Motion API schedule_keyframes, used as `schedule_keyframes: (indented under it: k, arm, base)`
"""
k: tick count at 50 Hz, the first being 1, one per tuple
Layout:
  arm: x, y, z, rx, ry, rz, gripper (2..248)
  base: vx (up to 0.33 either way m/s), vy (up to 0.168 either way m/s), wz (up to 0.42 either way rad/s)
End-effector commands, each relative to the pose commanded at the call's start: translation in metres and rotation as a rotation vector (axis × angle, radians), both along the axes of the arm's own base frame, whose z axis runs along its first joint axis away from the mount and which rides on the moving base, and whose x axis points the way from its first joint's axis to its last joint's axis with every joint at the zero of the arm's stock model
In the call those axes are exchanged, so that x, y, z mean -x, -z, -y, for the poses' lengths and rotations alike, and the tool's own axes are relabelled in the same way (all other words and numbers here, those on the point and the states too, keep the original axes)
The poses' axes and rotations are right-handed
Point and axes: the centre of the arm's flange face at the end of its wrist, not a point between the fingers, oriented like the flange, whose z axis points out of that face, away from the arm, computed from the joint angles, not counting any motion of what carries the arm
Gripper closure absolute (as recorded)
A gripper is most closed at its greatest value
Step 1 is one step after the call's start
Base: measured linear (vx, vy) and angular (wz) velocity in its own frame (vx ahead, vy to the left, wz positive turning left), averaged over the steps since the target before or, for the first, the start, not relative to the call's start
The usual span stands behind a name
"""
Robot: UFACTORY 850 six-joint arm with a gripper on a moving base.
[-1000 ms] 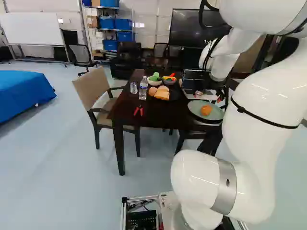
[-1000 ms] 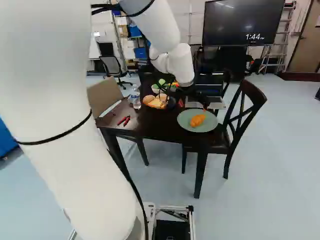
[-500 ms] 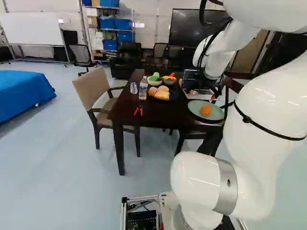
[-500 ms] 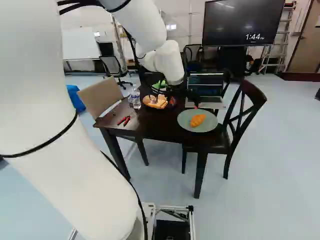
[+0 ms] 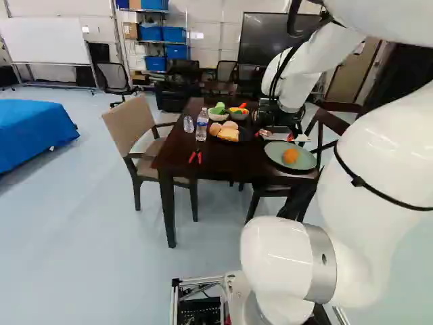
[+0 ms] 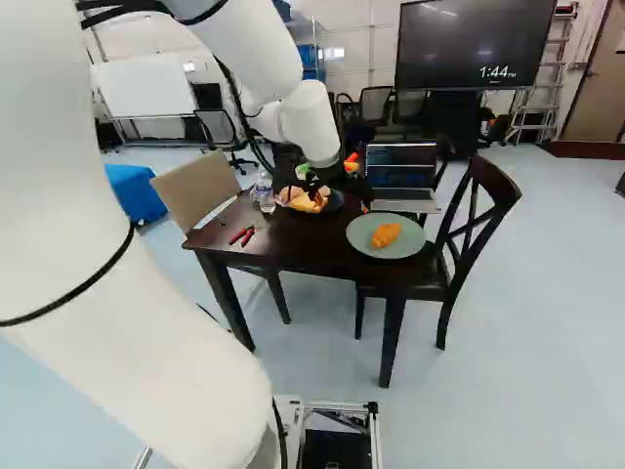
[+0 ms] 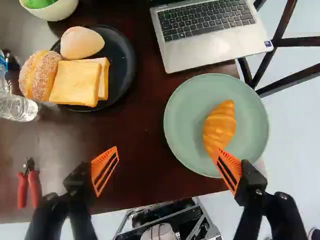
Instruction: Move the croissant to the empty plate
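Green plate point(image 7: 185, 120), bearing one croissant point(image 7: 220, 125): placing seems complete. Tool point(image 7: 165, 149), raised beside the plate, spread wide, empty. Next move: likely withdrawal clear of the plate.

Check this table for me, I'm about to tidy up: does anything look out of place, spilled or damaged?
The green plate, holding the croissant, sits at the edge of the table and seems to overhang it. The red-handled pliers also look odd, lying loose near the bread. I see no spill or damage.
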Motion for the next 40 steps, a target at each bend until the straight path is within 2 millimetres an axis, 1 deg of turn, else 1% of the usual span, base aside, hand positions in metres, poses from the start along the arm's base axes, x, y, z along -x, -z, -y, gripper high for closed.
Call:
schedule_keyframes:
  k: [40]
  arm:
    - [0.007, 0.001, -0.069, 0.001, -0.151, 0.003, 3]
  base:
    - [0.000, 0.000, 0.000]
